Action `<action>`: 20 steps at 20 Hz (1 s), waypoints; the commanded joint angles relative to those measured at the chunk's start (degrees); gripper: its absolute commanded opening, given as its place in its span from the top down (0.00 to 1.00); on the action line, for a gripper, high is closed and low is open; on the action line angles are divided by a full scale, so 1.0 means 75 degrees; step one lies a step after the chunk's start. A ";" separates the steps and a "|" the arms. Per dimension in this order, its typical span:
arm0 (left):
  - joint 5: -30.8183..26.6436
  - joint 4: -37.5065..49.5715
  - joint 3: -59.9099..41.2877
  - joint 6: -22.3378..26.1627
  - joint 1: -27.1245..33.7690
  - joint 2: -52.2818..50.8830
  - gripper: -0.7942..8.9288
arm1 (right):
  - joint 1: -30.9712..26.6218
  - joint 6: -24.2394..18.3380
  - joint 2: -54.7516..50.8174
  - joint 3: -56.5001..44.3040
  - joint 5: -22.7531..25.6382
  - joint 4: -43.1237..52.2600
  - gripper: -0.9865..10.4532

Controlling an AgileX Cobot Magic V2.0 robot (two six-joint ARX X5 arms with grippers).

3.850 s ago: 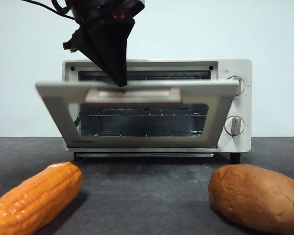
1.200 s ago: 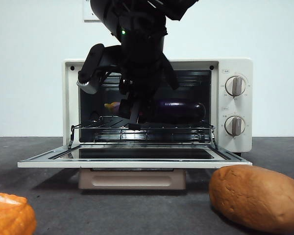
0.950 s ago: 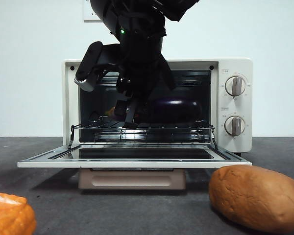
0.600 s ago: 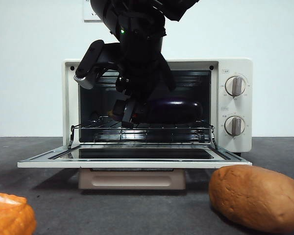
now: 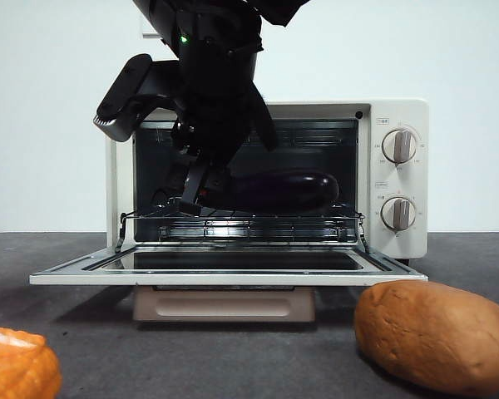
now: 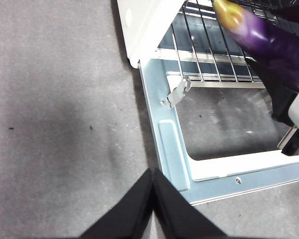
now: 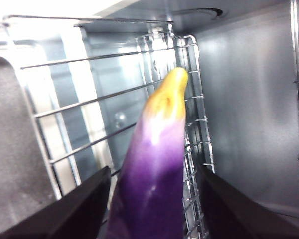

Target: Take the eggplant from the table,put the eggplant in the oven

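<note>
My right gripper (image 7: 152, 199) stands open around the eggplant (image 5: 279, 189), which lies left-right on the oven (image 5: 399, 179) rack; left gripper (image 6: 153, 174) closed.

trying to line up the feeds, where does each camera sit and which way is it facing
Front view: low at table height, facing the cream-beige toaster oven, door open; the right claw reaches in.
Left wrist view: above the dark grey table, looking down beside the door; shut left claw shows.
Right wrist view: inside the oven, along the glossy purple eggplant between open jaws.
All share the eggplant on the wire rack.
</note>
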 commanded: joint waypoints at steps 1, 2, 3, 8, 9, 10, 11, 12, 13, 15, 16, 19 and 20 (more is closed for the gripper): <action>0.0026 0.0070 0.0035 0.0015 -0.0012 0.0047 0.91 | 0.0090 0.0137 0.0192 0.0198 0.0029 0.0070 0.67; 0.0026 0.0070 0.0035 0.0015 -0.0012 0.0047 0.91 | 0.0090 0.0137 0.0192 0.0198 0.0029 0.0070 0.67; 0.0026 0.0070 0.0035 0.0015 -0.0012 0.0050 0.91 | 0.0090 0.0140 0.0192 0.0198 0.0029 0.0070 0.67; 0.0026 0.0079 0.0035 0.0015 -0.0012 0.0076 0.91 | 0.0105 0.0160 0.0192 0.0207 -0.0003 0.0152 0.67; 0.0026 0.0079 0.0035 0.0015 -0.0012 0.0102 0.91 | 0.0105 0.0160 0.0192 0.0207 -0.0006 0.0166 0.67; 0.0026 0.0087 0.0035 0.0015 -0.0012 0.0152 0.91 | 0.0119 0.0160 0.0192 0.0207 -0.0003 0.0213 0.67; 0.0026 0.0096 0.0035 0.0017 -0.0012 0.0207 0.91 | 0.0146 0.0160 0.0192 0.0207 -0.0006 0.0280 0.67; 0.0026 0.0111 0.0035 0.0017 -0.0012 0.0286 0.91 | 0.0192 0.0160 0.0192 0.0210 -0.0009 0.0367 0.67; 0.0026 0.0160 0.0035 0.0017 -0.0012 0.0385 0.91 | 0.0236 0.0160 0.0189 0.0233 -0.0029 0.0408 0.67; 0.0026 0.0361 0.0035 0.0017 -0.0012 0.0659 0.91 | 0.0326 0.0178 0.0189 0.0300 -0.0064 0.0414 0.67; 0.0026 0.0507 0.0035 0.0017 -0.0012 0.0845 0.91 | 0.0373 0.0233 0.0160 0.0309 -0.0064 0.0434 0.67; 0.0029 0.0906 0.0035 0.0017 -0.0012 0.1495 0.91 | 0.0446 0.0717 -0.0055 0.0309 -0.0058 0.0460 0.69; 0.0029 0.1067 0.0035 0.0017 -0.0012 0.1746 0.91 | 0.0475 0.0994 -0.0169 0.0309 -0.0058 0.0458 0.71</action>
